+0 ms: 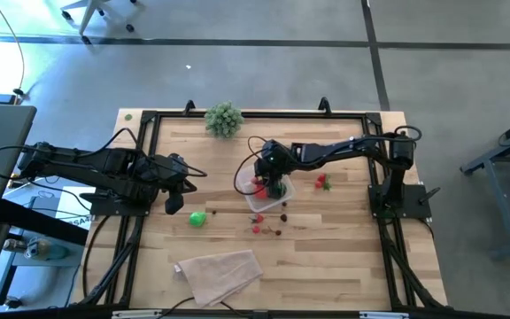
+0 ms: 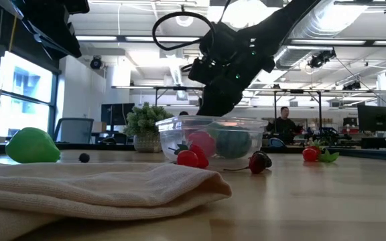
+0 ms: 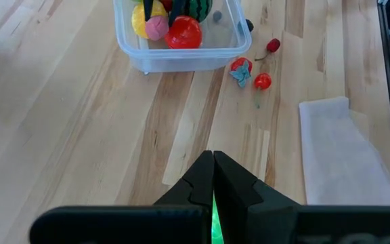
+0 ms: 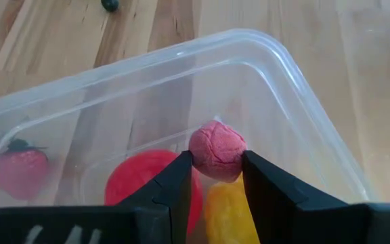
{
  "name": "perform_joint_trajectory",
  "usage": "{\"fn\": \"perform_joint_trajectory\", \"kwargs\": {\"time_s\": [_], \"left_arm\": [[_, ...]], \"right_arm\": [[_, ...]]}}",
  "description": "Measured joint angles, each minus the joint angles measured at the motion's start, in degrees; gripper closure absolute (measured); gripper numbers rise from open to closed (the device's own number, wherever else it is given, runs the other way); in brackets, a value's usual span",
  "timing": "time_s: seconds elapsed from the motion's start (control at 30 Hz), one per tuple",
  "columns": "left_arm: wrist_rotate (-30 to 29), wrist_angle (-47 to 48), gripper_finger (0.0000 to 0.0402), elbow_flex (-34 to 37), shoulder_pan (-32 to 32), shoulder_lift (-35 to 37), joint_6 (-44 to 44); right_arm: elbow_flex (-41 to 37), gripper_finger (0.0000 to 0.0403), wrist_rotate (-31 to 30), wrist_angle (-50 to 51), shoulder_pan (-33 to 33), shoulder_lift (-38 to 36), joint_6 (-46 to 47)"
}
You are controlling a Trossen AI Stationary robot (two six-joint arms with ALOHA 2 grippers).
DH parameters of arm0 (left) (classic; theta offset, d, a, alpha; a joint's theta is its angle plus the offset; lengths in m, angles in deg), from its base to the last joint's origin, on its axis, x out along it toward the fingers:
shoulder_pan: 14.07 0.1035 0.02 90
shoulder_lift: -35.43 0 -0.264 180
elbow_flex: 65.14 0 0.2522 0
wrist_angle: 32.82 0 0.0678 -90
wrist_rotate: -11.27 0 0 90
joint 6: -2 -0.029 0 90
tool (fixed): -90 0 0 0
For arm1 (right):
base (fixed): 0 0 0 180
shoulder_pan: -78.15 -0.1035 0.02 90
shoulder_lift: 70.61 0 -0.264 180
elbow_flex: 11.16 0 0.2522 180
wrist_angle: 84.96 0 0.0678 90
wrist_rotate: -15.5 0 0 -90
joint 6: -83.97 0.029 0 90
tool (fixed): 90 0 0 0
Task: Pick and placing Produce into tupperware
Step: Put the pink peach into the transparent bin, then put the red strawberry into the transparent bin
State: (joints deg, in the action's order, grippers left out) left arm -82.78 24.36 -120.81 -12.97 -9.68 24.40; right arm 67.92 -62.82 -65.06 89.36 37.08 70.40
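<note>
The clear tupperware stands mid-table and holds a red ball, a yellow piece and a striped green piece. My right gripper reaches down into it, shut on a small pink round fruit. Loose produce lies on the wood: a red piece with green leaves, small red ones and a green one. My left gripper waits shut over the table's left part. My right gripper pinches the pink fruit's two opposite sides between its two fingertips. The fingers slant down into the box from the table's right. The fruit sits inside the box's walls, just over the red ball and the yellow piece; whether it rests on them I cannot tell.
A beige cloth lies crumpled near the front edge. A bushy pale-green plant ball stands at the far edge. A black frame runs round the table. Bare wood lies at the front right.
</note>
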Motion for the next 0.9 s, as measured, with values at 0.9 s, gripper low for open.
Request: {"fn": "perform_joint_trajectory", "kwargs": {"time_s": [0.9], "left_arm": [[0.0, 0.0, 0.0401, 0.0, 0.0, 0.0, 0.0]], "right_arm": [[0.0, 0.0258, -2.5, 5.5, 0.0, -6.6, -0.3]]}}
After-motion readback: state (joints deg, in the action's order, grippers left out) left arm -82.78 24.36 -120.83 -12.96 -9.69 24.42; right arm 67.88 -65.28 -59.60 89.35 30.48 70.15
